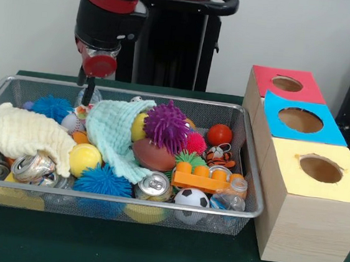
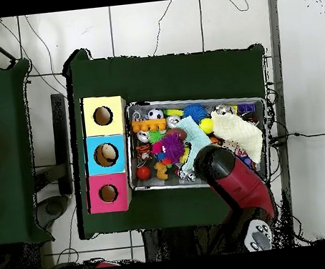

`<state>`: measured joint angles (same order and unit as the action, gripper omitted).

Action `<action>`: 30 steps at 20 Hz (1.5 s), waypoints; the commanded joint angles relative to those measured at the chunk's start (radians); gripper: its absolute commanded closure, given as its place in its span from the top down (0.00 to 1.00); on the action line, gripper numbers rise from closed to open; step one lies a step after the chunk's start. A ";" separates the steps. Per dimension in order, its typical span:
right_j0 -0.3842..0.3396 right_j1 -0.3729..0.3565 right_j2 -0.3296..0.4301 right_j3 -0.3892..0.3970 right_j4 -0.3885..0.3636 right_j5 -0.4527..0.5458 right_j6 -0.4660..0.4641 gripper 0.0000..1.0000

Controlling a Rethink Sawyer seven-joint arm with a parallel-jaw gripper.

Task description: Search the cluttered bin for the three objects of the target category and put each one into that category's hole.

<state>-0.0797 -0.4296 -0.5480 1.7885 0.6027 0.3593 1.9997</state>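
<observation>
The wire mesh bin (image 1: 254,177) is full of toys, cans and cloths; it also shows in the overhead view (image 2: 190,100). My gripper (image 1: 86,93) hangs from the red and black arm over the bin's far left part, low by the rim. Just below it, between the mint cloth and a blue spiky ball, lies a small white crumpled piece with coloured print (image 1: 80,113), possibly a wrapper. No other wrapper shows clearly. The yellow-topped box's hole (image 1: 320,169) is right of the bin, nearest the camera, and shows overhead (image 2: 103,115). In the overhead view the arm (image 2: 219,166) hides the gripper.
A cream cloth (image 1: 24,133) and a mint cloth (image 1: 115,131) cover much of the bin's left and middle. A purple spiky ball (image 1: 166,125), brown football (image 1: 153,155), orange brick (image 1: 207,178) and cans (image 1: 153,185) lie around. Blue-topped (image 1: 301,121) and red-topped (image 1: 286,84) boxes stand behind the yellow one.
</observation>
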 commanded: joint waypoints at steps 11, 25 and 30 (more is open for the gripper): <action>-0.050 0.057 0.175 -0.060 0.089 -0.021 0.248 1.00; -0.055 0.063 0.234 -0.038 0.116 -0.073 0.237 1.00; -0.054 0.059 0.246 -0.026 0.119 -0.093 0.238 1.00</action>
<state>-0.1092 -0.3989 -0.4639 1.7799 0.6693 0.3310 1.9997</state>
